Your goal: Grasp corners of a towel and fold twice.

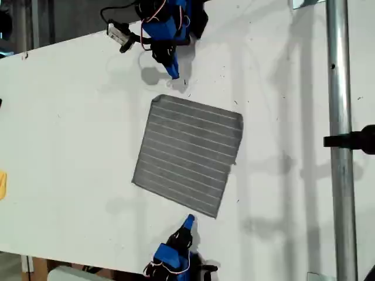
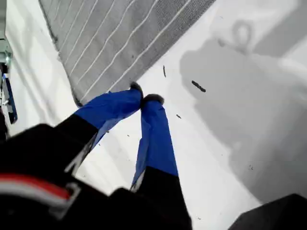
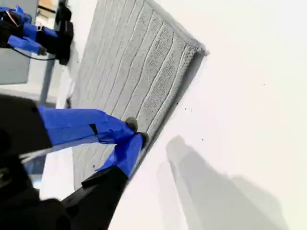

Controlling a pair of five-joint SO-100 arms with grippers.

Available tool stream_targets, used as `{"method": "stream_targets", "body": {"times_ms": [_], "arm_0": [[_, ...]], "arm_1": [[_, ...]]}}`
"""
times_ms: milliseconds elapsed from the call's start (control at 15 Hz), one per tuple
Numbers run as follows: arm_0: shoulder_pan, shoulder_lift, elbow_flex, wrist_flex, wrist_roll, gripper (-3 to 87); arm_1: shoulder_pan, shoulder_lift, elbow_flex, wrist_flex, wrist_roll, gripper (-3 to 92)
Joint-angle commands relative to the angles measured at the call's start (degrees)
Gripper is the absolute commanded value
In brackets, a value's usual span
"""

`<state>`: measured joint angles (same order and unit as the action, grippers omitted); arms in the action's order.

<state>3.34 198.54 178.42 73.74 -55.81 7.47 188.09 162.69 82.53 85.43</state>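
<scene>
A white counter (image 1: 76,134) fills most of the exterior view, its surface flecked with small dark specks. The towel (image 1: 188,154), grey with thin pale stripes, lies flat and unfolded near the middle of the frame, turned slightly askew. A small yellow object (image 1: 2,184) sits at the left edge of the frame, cut off by it

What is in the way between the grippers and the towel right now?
Nothing visible. My first gripper hangs shut over bare table just off one edge of the towel, and my second gripper is shut at the opposite edge. Only tiny dark specks lie nearby.
</scene>
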Motion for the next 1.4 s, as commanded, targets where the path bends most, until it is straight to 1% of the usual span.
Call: {"method": "stream_targets", "body": {"times_ms": [0,67,133,200,400,533,667,800,933,1000,1133,1200,1333], "arm_0": [[-8.2,0.4,0.3,0.4,-36.3,-2.7],[-8.2,0.4,0.3,0.4,-35.3,-2.7],[-8.0,0.4,0.3,0.4,-36.7,-2.8],[-7.0,0.4,0.3,0.4,-39.9,-2.8],[-6.4,0.4,0.3,0.3,-40.9,-2.8],[-5.4,0.4,-0.5,-2.3,-41.4,-2.8],[-4.4,0.4,-3.9,-3.7,-42.1,-2.9],[-3.8,-3.0,-9.1,-4.1,-41.9,-2.9],[-2.1,-21.3,-22.1,-6.4,-39.2,-2.9],[-1.1,-31.6,-30.1,-6.0,-37.6,-2.9],[-0.1,-47.5,-44.6,-1.8,-33.4,-2.9],[0.8,-53.6,-51.2,2.2,-31.8,-2.9],[3.1,-62.1,-63.3,11.3,-31.4,-2.9]], "arm_1": [[4.1,0.2,-0.4,0.8,-0.5,4.9],[3.4,0.2,-0.4,0.9,-0.5,4.0],[2.0,0.2,0.0,0.5,-0.5,2.8],[2.6,0.2,0.1,0.4,-0.5,-0.3],[1.4,0.3,-0.1,0.0,-0.6,-0.3],[0.8,0.7,-4.0,1.7,-0.4,-0.3],[-2.5,-0.2,-8.6,0.6,1.3,-0.3],[-5.8,-9.6,-16.0,-2.0,1.8,-0.3],[-9.0,-27.1,-28.6,-5.4,-0.4,-0.3],[-10.8,-35.9,-35.9,-5.8,-1.6,-0.3],[-16.2,-53.0,-52.3,-4.0,-4.0,-0.3],[-19.4,-61.9,-61.5,-1.1,-4.4,-0.3],[-24.9,-76.7,-77.3,3.7,-4.4,-0.3]]}}
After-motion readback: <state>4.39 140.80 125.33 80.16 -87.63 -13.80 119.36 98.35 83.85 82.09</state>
